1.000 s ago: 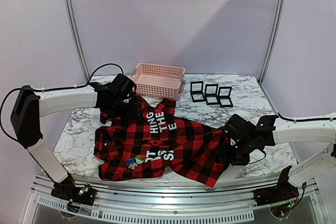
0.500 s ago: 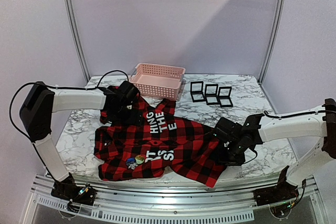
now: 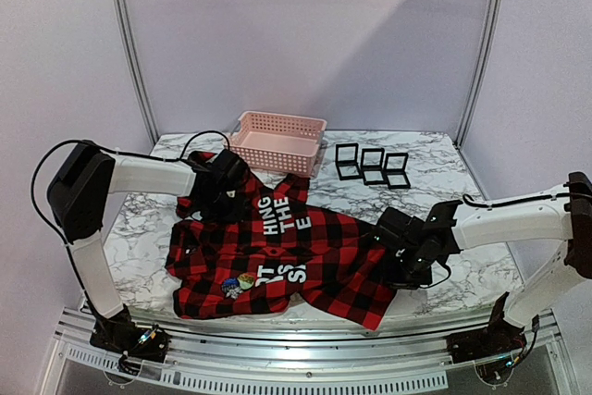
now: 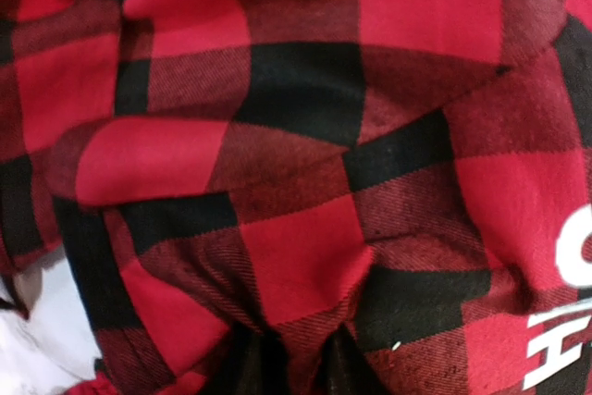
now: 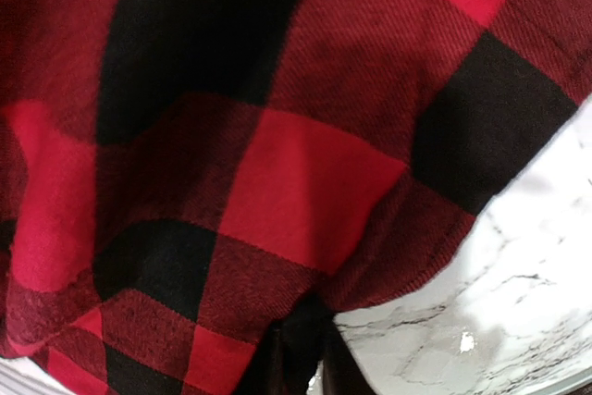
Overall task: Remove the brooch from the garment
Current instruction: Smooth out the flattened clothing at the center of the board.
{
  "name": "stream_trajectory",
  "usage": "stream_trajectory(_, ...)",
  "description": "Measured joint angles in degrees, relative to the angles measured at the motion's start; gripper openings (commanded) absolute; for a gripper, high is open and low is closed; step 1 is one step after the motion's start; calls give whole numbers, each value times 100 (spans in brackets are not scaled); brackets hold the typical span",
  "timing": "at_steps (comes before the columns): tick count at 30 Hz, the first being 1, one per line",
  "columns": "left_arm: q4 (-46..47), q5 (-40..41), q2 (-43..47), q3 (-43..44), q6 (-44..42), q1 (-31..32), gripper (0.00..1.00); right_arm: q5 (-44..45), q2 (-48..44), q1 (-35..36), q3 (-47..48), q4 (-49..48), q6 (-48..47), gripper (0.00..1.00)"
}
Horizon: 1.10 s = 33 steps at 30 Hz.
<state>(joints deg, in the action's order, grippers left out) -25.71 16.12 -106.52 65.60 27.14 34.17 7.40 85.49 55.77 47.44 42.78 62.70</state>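
The red-and-black plaid garment (image 3: 314,247) lies spread across the middle of the marble tabletop (image 3: 462,173). The brooch (image 3: 246,279) is pinned near its 7 o'clock hem. The left pincer (image 4: 294,367) is clamped on a fold of cloth at the garment's 10 o'clock corner, with the brooch toward its 6 o'clock. The right pincer (image 5: 305,358) is clamped on the 3 o'clock edge, with the brooch well apart toward 9 o'clock.

Since a second ago the left gripper (image 3: 218,199) has lowered onto the flannel shirt's (image 3: 314,247) far-left part. Its jaws, then wide apart, now pinch a fold of plaid. The right gripper (image 3: 395,264) has stayed at the shirt's right hem and closed on it.
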Motion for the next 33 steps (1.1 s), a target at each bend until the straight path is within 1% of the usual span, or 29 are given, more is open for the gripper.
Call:
stream_trajectory(3, 229, -83, -22, -79, 79, -79, 0, 59, 9, -92, 0, -24, -57, 5)
stream_trajectory(8, 533, -109, -44, -181, 160, -195, 0, 151, 9, -306, 0, -57, -269, 1)
stream_trajectory(15, 774, -181, -44, -234, 157, -385, 0, 457, 7, -651, 0, -33, -656, 1)
stream_trajectory(26, 925, -168, -46, -221, 4, -719, 0, 942, -101, -1379, 0, 2, -1202, 1)
stream_trajectory(28, 927, -168, -66, -162, -50, -758, 0, 990, -122, -1480, 2, -24, -1287, 4)
stream_trajectory(33, 931, -210, -236, 256, -212, -789, 0, 992, -131, -1534, 142, 22, -1486, 33)
